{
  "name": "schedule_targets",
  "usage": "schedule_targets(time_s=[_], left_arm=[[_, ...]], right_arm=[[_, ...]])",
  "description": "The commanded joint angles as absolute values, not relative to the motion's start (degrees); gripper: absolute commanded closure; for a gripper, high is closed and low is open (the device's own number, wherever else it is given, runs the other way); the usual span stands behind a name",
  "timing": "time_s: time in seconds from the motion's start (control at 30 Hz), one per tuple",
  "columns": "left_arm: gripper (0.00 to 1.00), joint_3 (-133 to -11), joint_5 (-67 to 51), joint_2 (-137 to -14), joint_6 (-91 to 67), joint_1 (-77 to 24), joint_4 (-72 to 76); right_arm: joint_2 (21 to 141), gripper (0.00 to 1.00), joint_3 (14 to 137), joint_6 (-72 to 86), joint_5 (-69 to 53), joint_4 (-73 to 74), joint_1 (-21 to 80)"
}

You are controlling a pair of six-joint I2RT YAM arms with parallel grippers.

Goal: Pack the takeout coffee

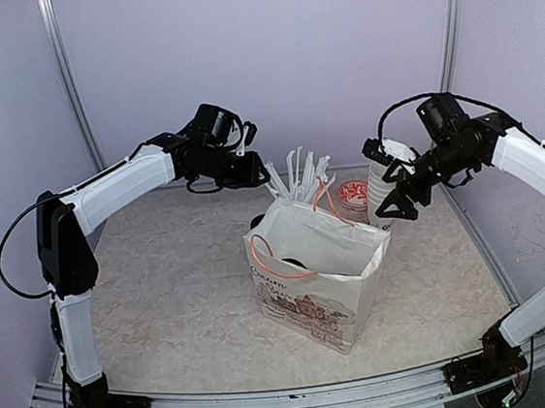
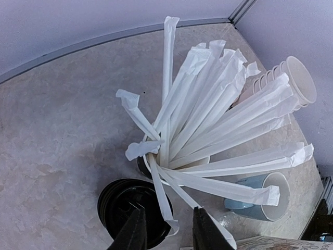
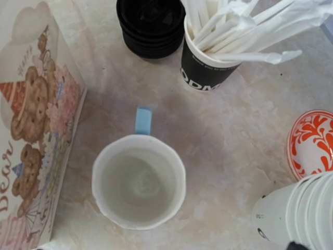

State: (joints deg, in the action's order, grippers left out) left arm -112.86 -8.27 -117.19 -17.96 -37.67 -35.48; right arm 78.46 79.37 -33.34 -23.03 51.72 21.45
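I cannot tell where the takeout coffee is. A printed paper bag (image 1: pixel 312 297) stands open mid-table; a dark round shape (image 1: pixel 293 261) shows inside its mouth, and I cannot tell what it is. My left gripper (image 1: pixel 255 175) hangs over the back of the table beside a black cup of paper-wrapped straws (image 2: pixel 208 114). Its jaws (image 2: pixel 168 209) stand a little apart, with one drooping straw end (image 2: pixel 165 205) between them and touching neither finger. My right gripper (image 1: pixel 400 212) is open and empty, hovering over a light-blue handled mug (image 3: pixel 138 179).
A stack of black lids (image 2: pixel 130 213) sits under the left fingers. Plain white cups (image 3: pixel 299 213) lie stacked by a red-patterned disc (image 3: pixel 312 143). The bag's wall (image 3: pixel 31 120) stands just left of the mug.
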Motion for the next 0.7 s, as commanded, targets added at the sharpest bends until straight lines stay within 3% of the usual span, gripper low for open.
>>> schedule_targets(time_s=[0.0,0.13,0.27,0.67], left_arm=[[0.73,-112.9,-9.7,-118.1,-18.3,-37.4,-33.4],[0.90,-113.6,-10.9,-118.9,-18.2,-37.4,-33.3],[0.99,-113.6,-10.4,-118.5,-17.7,-37.4,-32.9],[1.00,-118.5,-2.0,-104.4,-16.4,-38.8,-42.7]], right_arm=[[78.1,0.01,78.6,-32.9,-22.8,50.9,20.8],[78.0,0.01,78.3,-32.9,-22.5,50.8,20.8],[77.8,0.01,77.8,-32.9,-22.4,50.6,20.8],[79.5,0.01,79.7,-33.2,-21.9,51.4,20.8]])
